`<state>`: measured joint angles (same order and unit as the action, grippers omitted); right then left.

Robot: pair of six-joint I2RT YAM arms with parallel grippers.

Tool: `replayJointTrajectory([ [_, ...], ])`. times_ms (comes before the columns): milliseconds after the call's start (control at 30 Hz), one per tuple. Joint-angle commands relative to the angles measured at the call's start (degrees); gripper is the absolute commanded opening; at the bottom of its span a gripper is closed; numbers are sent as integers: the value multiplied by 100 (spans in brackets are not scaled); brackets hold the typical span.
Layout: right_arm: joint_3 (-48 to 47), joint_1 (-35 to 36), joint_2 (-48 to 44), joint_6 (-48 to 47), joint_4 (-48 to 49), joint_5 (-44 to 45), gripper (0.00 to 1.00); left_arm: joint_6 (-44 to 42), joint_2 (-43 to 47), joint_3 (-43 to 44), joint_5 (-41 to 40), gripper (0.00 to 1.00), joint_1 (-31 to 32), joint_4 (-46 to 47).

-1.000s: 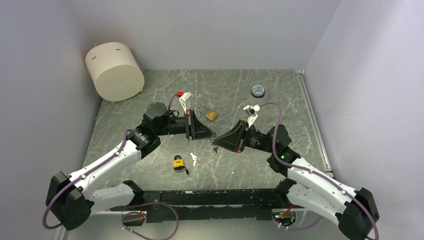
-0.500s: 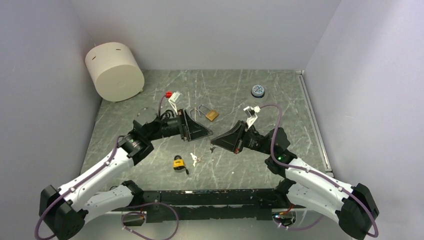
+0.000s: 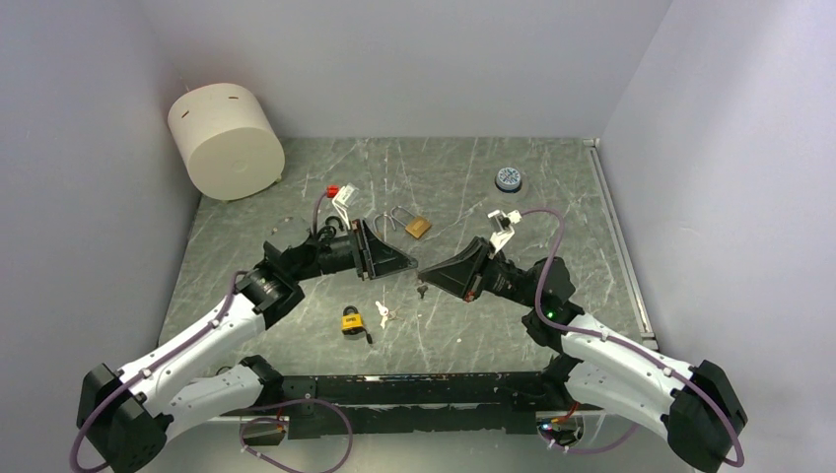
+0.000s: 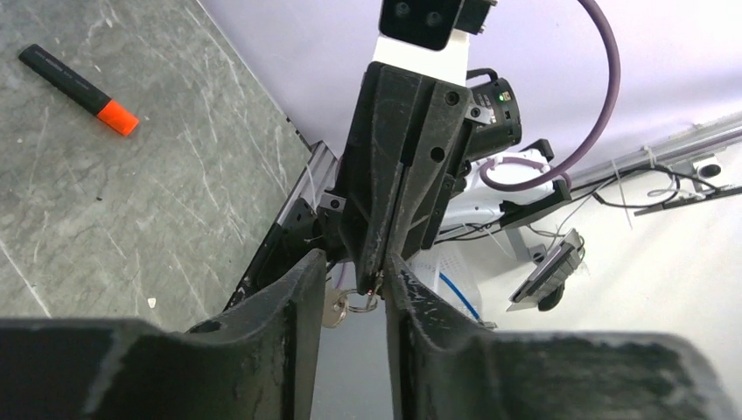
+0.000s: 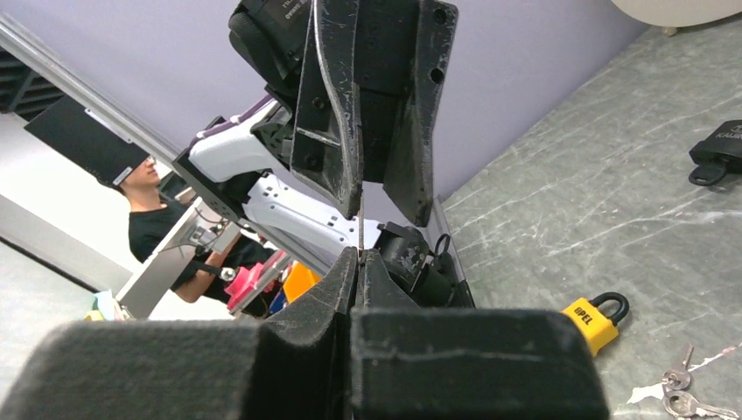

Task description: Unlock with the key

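My right gripper is shut on a small key, held edge-on as a thin blade sticking out of its fingertips. A key ring with a second key hangs under those tips. My left gripper is open and points straight at the right one, tip to tip above the table. The right gripper's tip sits at the mouth of the left jaws, close to one finger. A brass padlock lies behind them, and a yellow padlock lies in front.
Loose keys lie beside the yellow padlock. A black padlock lies further left. A black marker with an orange tip is on the table. A white cylinder stands back left, a small blue disc back right.
My left arm has shifted slightly, its gripper still facing the right one. My right gripper has stayed in place with the key, and the tips now meet.
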<state>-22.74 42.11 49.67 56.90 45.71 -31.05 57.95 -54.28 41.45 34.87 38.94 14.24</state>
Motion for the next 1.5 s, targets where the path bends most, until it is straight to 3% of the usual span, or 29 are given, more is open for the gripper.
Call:
replayJointTrajectory([
  [0, 24, 17, 6, 108, 546, 66, 0, 79, -59, 12, 213, 29, 10, 403],
  [167, 0, 17, 34, 93, 484, 51, 0, 143, -168, 40, 362, 3, 12, 520],
  [233, -31, 21, 34, 49, 426, 14, 0, 177, -162, 10, 395, 3, 9, 651],
  [367, 24, 17, -30, 14, 430, 29, 17, 131, -75, -20, 351, 3, 12, 667],
  [467, 120, 18, -145, -11, 439, 95, 20, 60, -14, 18, 309, 3, 10, 531],
  [867, 46, 17, -22, -76, 401, -106, 18, 59, -4, 88, 371, 3, 9, 502],
  [1067, 2, 17, 121, 10, 564, -200, 0, 85, -14, 89, 355, 3, 14, 635],
  [1200, 68, 17, 52, -4, 548, -111, 0, 31, 37, 104, 304, 3, 17, 576],
  [1233, 95, 22, -7, -35, 494, -59, 0, -13, 65, 119, 250, 7, 17, 477],
  [1267, 113, 20, -61, -96, 427, 31, 0, -91, 110, 156, 155, 20, 14, 306],
  [1367, 211, 17, -267, -414, 69, 282, 0, -473, 262, 436, -504, 79, 16, -786],
  [1400, 224, 18, -348, -565, -216, 406, 0, -589, 290, 578, -930, 91, 16, -1405],
  [1467, 247, 20, -519, -929, -882, 721, 0, -772, 277, 922, -2064, 94, 16, -2803],
])
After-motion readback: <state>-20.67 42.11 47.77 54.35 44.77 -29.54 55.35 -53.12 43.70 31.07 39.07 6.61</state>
